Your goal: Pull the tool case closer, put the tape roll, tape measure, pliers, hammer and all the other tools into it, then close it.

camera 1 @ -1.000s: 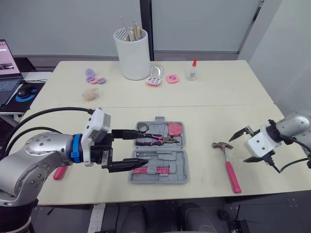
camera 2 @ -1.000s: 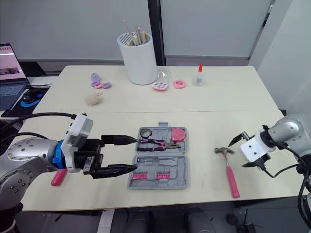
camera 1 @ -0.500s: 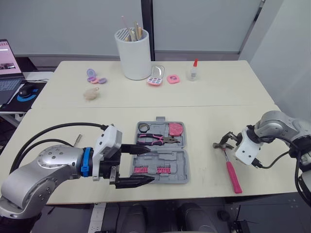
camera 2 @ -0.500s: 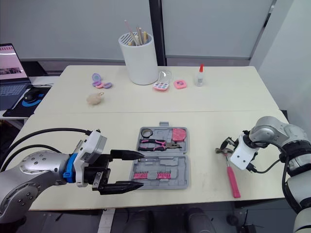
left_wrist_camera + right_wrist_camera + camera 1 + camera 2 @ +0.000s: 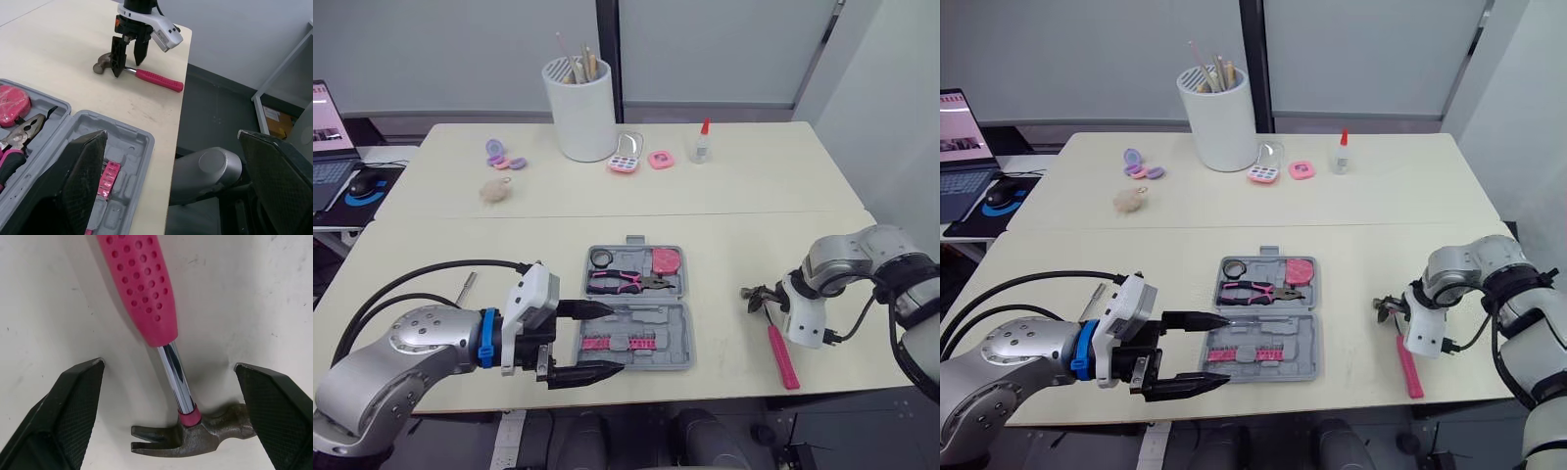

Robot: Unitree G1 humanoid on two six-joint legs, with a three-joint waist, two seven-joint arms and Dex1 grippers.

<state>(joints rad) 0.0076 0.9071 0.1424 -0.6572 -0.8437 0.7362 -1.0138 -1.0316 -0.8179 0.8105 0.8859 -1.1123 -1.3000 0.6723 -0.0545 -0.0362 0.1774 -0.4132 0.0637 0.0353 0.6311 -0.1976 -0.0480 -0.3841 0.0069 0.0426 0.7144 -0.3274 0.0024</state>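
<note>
The grey tool case (image 5: 677, 326) lies open in the middle of the near table. It holds a tape roll (image 5: 600, 258), a pink tape measure (image 5: 666, 260), pliers (image 5: 626, 282) and pink bits (image 5: 617, 343). The pink-handled hammer (image 5: 781, 354) lies on the table to the right of the case. My right gripper (image 5: 762, 297) is open and lowered over the hammer's head end. In the right wrist view its fingers (image 5: 73, 406) straddle the steel neck (image 5: 173, 377) without touching it. My left gripper (image 5: 607, 338) is open at the left edge of the case's front half, holding nothing.
A metal-shafted tool (image 5: 467, 287) lies partly under my left arm. On the far table stand a white cup of sticks (image 5: 578, 108), a glue bottle (image 5: 703, 142), pink compacts (image 5: 625, 162) and purple pieces (image 5: 499, 155). A laptop (image 5: 328, 127) sits far left. The table's front edge runs close to the case.
My right gripper swung left from beside the hammer and came down over its neck. My left gripper moved right and nearer, from the case's middle-left to its front half.
</note>
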